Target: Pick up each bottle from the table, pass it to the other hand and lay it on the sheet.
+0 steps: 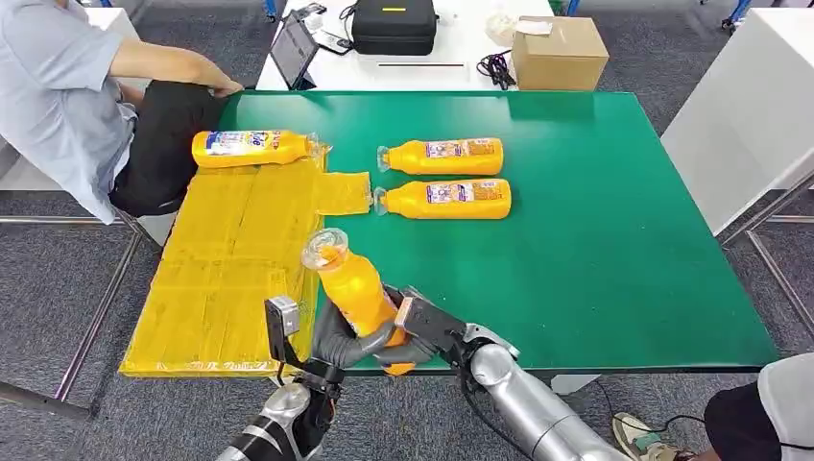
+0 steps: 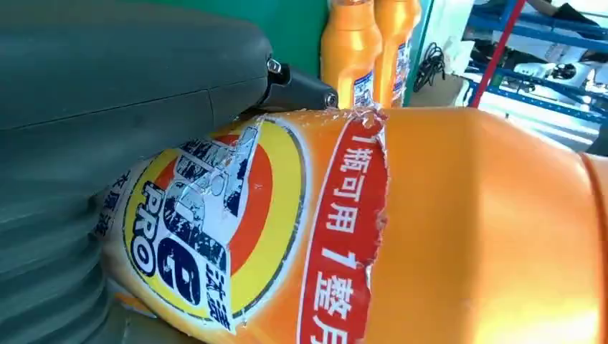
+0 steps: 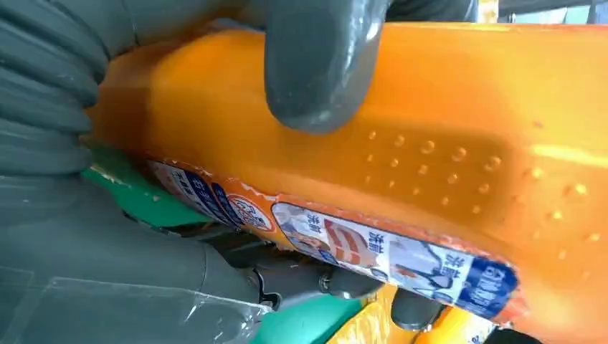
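Observation:
An orange bottle (image 1: 353,283) stands tilted above the table's front edge, cap end up and away from me. My left hand (image 1: 336,341) wraps its lower body from the left, and my right hand (image 1: 422,331) grips it from the right. The left wrist view shows the bottle's label (image 2: 215,236) against my left hand (image 2: 107,107). In the right wrist view my right hand's thumb (image 3: 315,64) presses on the bottle (image 3: 466,122). Another bottle (image 1: 251,148) lies on the yellow sheet (image 1: 221,279). Two more bottles (image 1: 443,156) (image 1: 446,199) lie on the green table (image 1: 614,240).
A person (image 1: 67,96) sits at the far left with a hand on the table's back corner. Behind stands a white table with a tablet (image 1: 293,50), a black case (image 1: 394,26) and a cardboard box (image 1: 559,53). A white cabinet (image 1: 749,115) flanks the right.

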Robot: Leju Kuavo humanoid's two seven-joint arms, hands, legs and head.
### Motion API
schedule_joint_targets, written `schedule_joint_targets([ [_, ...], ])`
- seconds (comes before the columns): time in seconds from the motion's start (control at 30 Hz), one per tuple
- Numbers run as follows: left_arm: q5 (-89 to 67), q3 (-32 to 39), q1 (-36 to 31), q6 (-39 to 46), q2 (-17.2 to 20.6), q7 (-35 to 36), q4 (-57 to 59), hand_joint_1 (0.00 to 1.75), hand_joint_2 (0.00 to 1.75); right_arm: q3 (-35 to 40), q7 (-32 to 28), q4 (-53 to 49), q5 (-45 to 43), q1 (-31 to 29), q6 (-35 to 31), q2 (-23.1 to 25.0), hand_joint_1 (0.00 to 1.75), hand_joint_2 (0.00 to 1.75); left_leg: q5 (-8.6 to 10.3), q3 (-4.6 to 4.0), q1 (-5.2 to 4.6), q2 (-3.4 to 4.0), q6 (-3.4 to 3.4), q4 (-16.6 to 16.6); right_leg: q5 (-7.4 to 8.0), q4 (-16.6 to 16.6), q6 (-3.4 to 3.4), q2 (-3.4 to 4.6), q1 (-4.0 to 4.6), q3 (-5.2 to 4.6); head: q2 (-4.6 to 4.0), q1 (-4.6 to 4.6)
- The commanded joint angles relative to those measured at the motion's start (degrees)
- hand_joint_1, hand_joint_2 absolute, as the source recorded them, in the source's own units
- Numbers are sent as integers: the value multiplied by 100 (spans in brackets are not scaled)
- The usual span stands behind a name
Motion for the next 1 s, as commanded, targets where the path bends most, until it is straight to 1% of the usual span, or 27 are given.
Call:
schedule_joint_targets([
  [0.03,211,53,-40,-186,-6,147,-150,175,175,259,109,338,93,-93,-122,159,0,175,-13,20,9,9,-12,3,-9,-1,-15,5,10,20,0,0],
  [0.1,288,104,-1,-195,-5,170,-232,175,175,280,124,346,148,-99,-167,166,0,175,-5,8,4,4,-7,0,-3,-1,-8,2,5,7,0,-2],
  [0.23,548,296,99,-130,42,276,-440,175,175,308,155,300,288,-55,-357,238,0,175,-11,17,9,11,-12,2,-6,-2,-14,8,10,15,0,0],
  [0.37,496,418,9,428,31,360,-256,175,175,373,177,113,461,3,-578,216,0,175,-7,11,8,4,-10,1,-5,-1,-12,2,8,11,0,-2],
  [0.4,329,380,-64,802,35,274,-133,175,175,405,211,61,522,10,-646,180,0,175,-5,7,6,4,-8,0,-3,-3,-9,2,7,7,0,-2],
  [0.5,514,558,-89,624,55,263,-100,175,175,377,225,12,540,4,-729,117,0,175,-12,20,12,7,-14,4,-9,-1,-17,3,13,21,0,0],
  [0.57,460,636,41,631,62,264,-328,175,175,295,214,5,547,24,-786,75,0,175,-8,14,9,6,-10,1,-5,-3,-13,2,10,14,0,0],
  [0.7,-246,607,-81,1377,89,52,-218,175,175,194,218,-94,608,104,-833,19,0,175,-2,6,4,-2,-7,-1,-3,-3,-8,-4,4,6,0,0],
  [0.73,-374,676,-144,1453,80,-1,-126,175,175,174,215,-140,638,133,-846,6,0,175,-9,17,12,-1,-13,1,-7,-4,-15,-4,12,20,0,0],
  [0.8,-397,704,-189,1472,118,-15,-126,175,175,174,215,-151,641,144,-848,5,0,175,-1,5,5,-5,-8,-1,-3,-3,-9,-7,6,7,0,0],
  [0.83,-378,821,-191,1406,114,-15,-156,175,175,137,215,-218,647,182,-880,0,0,175,-8,17,11,-3,-13,1,-7,-4,-16,-6,12,19,0,0],
  [0.87,-367,892,-180,1359,118,-5,-206,175,175,115,216,-238,658,196,-900,2,0,175,-5,11,9,0,-11,1,-5,-2,-13,-3,9,12,0,0],
  [1.0,-353,953,-137,1331,125,31,-306,175,175,95,219,-272,668,216,-915,0,0,175,-3,8,6,0,-8,-1,-3,-3,-10,-3,6,7,0,-2],
])
